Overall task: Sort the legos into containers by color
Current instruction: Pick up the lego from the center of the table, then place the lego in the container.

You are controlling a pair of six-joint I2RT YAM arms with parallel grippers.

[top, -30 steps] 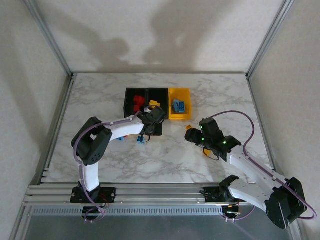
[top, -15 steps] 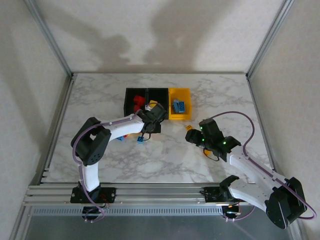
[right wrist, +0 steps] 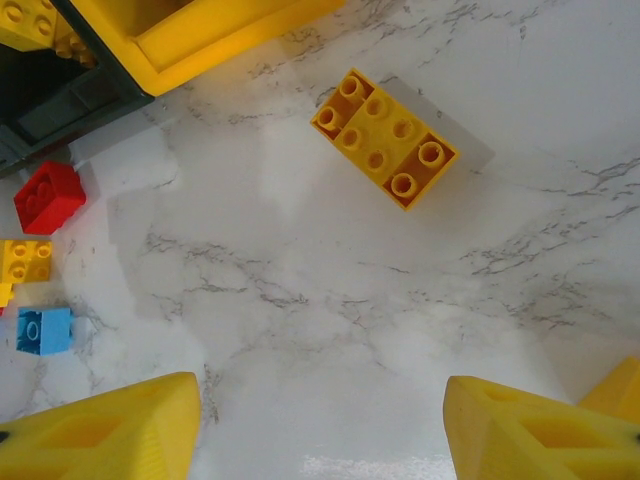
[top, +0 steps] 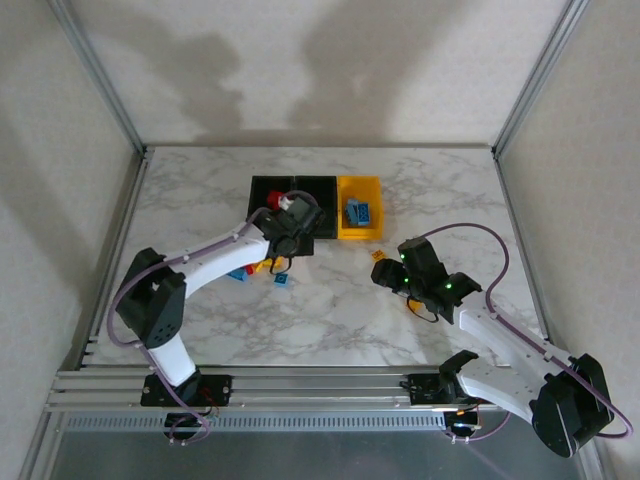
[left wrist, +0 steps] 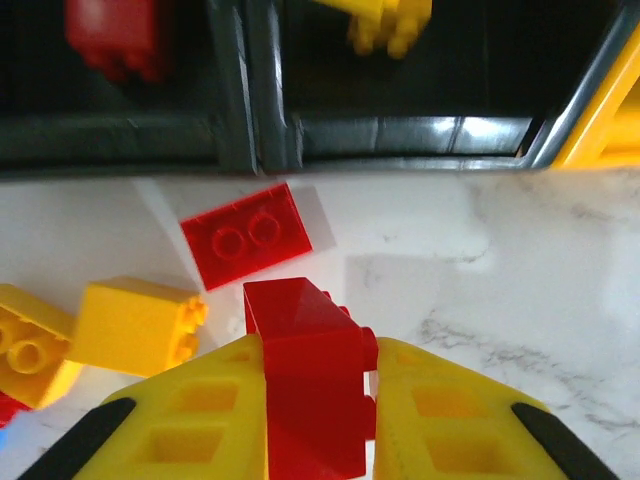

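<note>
Left wrist view: left jaws grip a red brick [left wrist: 300, 330] just short of the bins. The black bin [left wrist: 110, 150] holding red lies ahead and to the left, so the drop needs a leftward shift. Right jaws hang open over the bench [right wrist: 330, 330].

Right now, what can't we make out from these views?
Top view: the left gripper covers much of the left black bin; bricks inside uncountable.
Top view: loose legos lie partly under the left arm, too small to count.
Left wrist view: top edge crops both black bins; the held red brick hides the table beneath.
Right wrist view: top edge crops the yellow bin; contents unseen.
</note>
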